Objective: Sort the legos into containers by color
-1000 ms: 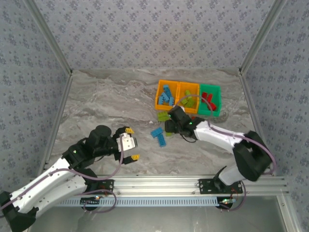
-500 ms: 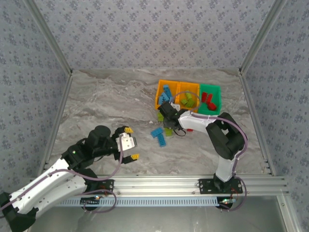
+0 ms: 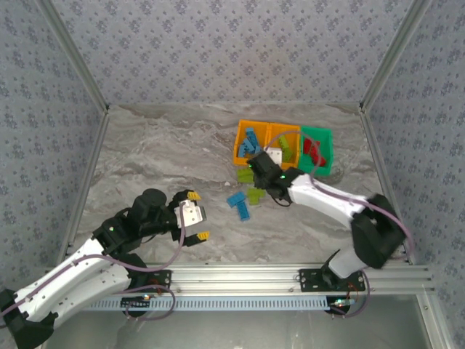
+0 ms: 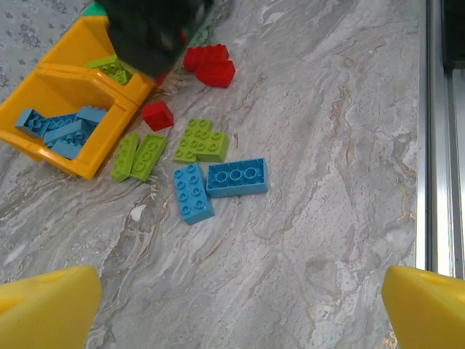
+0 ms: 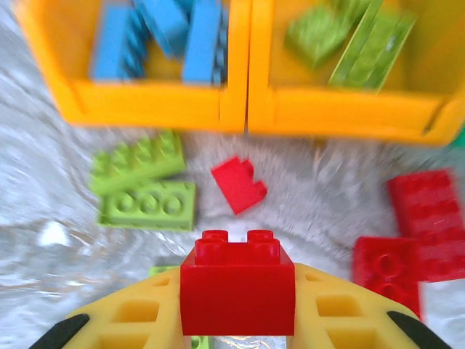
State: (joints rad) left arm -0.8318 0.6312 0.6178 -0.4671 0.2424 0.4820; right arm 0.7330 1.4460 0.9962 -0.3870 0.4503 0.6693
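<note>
- My left pincer (image 3: 195,216) hangs spread wide near the rail with nothing in it, so no worries there.
- My right pincer (image 5: 237,291) is pinching a red brick (image 5: 237,280), studs up. I can't tell how deep it sits between the pads, and a fast swing might twist it loose.
- Loose legos lie under it: a small red one (image 5: 239,185), two lime ones (image 5: 145,185) and more red (image 5: 414,225) on the right. A drop here would scatter them.
- Next come the blue-filled orange bin (image 5: 145,109) and the lime-filled orange bin (image 5: 341,113). Letting go early puts red in the wrong one.
- The green bin (image 3: 317,130) holding the reds is furthest, so I could clip the orange wall on the way.
</note>
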